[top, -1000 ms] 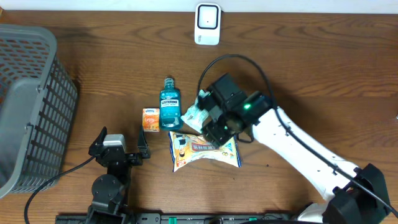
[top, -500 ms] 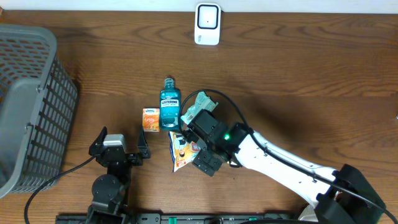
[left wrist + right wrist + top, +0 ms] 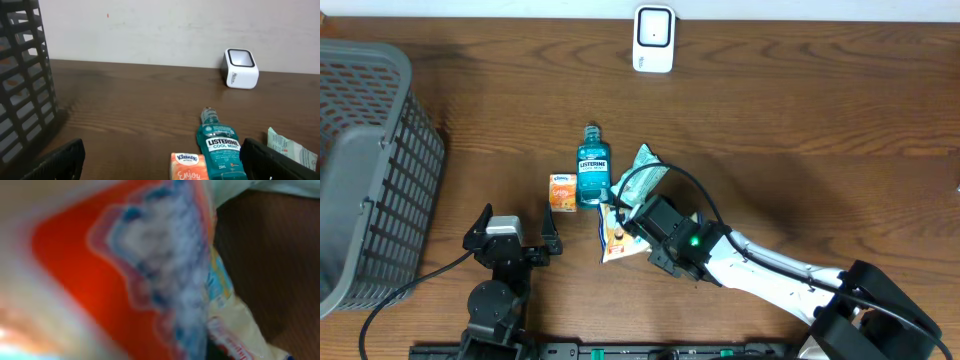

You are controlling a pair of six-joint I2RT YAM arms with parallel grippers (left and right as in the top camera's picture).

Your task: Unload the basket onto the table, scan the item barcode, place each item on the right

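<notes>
"LISTERINE COOL MINT" is printed on the teal plastic mouthwash bottle (image 3: 218, 150), and "Kleenex" on the small orange tissue pack (image 3: 189, 166). The left end effector (image 3: 517, 220) is spread wide and holds nothing. The right end effector (image 3: 628, 225) sits on the crumpled orange-and-white snack bag (image 3: 612, 240), mid-table toward the near edge. I cannot tell whether it is clenched. The bag's print is blurred in the wrist view.

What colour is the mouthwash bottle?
The mouthwash bottle is teal, clearest in the left wrist view.

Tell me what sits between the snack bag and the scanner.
The green pack lies on the table between the snack bag and the scanner; the bottle is just left of that line.
</notes>
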